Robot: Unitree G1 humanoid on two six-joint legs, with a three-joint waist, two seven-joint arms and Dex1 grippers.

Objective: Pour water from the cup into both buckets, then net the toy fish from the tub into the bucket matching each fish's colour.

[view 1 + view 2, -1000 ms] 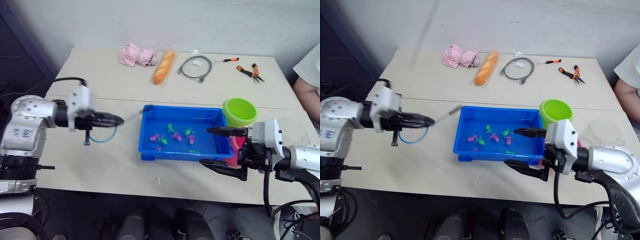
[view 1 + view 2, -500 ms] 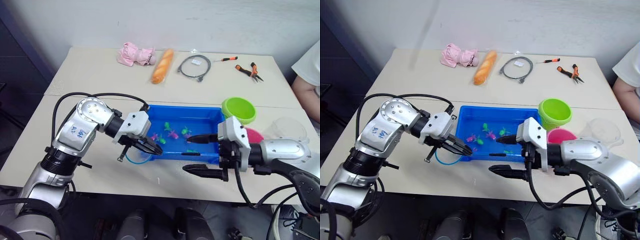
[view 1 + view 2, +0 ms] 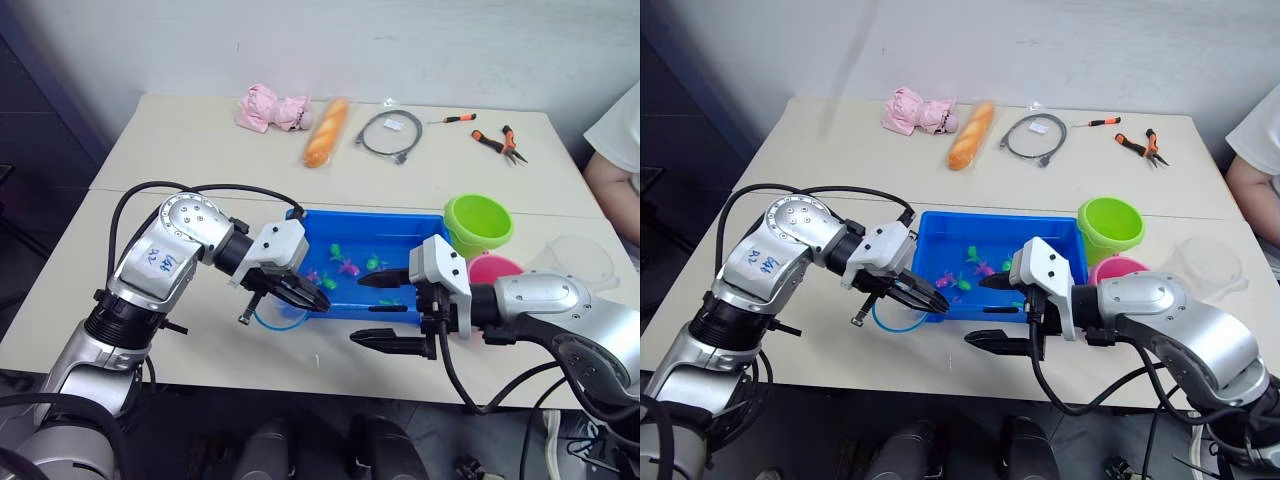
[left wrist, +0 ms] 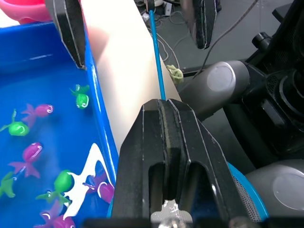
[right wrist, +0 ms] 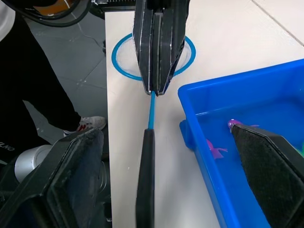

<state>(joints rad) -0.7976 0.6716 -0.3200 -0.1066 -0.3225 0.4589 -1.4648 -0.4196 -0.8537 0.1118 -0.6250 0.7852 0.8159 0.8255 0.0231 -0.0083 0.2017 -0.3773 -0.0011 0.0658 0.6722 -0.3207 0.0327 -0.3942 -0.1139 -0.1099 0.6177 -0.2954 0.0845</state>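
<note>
Table (image 3: pixel 200 150), pale, two-part top.

Tub (image 3: pixel 400 225): blue, rectangular, centre of the near table half, holding water and the toy fish (image 3: pixel 347 268), pink and green, scattered across its floor.

Buckets: green bucket (image 3: pixel 479 224) just right of the tub's far right corner; pink bucket (image 3: pixel 495 270) nearer, beside it, partly hidden by the right arm.

Cup (image 3: pixel 578 262): clear, right of the pink bucket, near the table's right edge.

Net (image 5: pixel 153 53): blue hoop in the air above the table by the tub's near left corner; thin handle runs rightward along the tub's near edge.

Left gripper (image 3: pixel 306 295): fingers closed tight on the net's handle next to the hoop.

Right gripper (image 3: pixel 385 310): jaws spread wide, one finger over the tub's near wall, the other over the table's near edge; the handle's dark end lies between them, not gripped.

Far table half, left to right: pink plush toy (image 3: pixel 268 108), bread loaf (image 3: pixel 327 131), grey coiled cable (image 3: pixel 390 133), screwdriver (image 3: pixel 452 119), pliers (image 3: pixel 501 142).

Person's sleeve and arm (image 3: pixel 612 150) at the far right edge.
</note>
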